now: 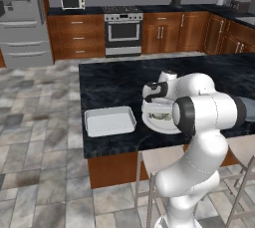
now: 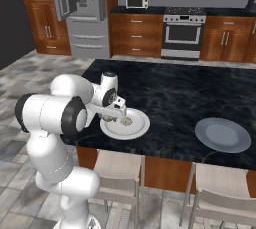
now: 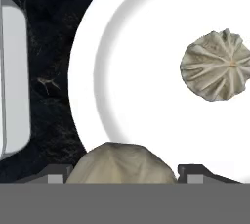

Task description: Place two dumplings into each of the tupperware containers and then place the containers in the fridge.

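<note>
Hand view shows the jaws grasping 1 dumpling (image 3: 120,163) over the white plate (image 3: 146,135).

White plate (image 2: 142,125) near counter (image 2: 200,90) front edge; grey plate (image 2: 222,134) well apart; stools (image 2: 120,170) below.

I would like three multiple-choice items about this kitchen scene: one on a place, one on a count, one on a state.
1. Where is the pincer?
A. over the white plate
B. at the stove
C. inside the fridge

2. How many dumplings show in the hand view?
A. four
B. none
C. two

3. The fridge door is:
A. shut
B. open
C. missing

Answers:
1 A, the hand hangs above the plate.
2 C, one dumpling lies on the plate, another dumpling sits between the fingers.
3 B, the shelves are visible.
</note>
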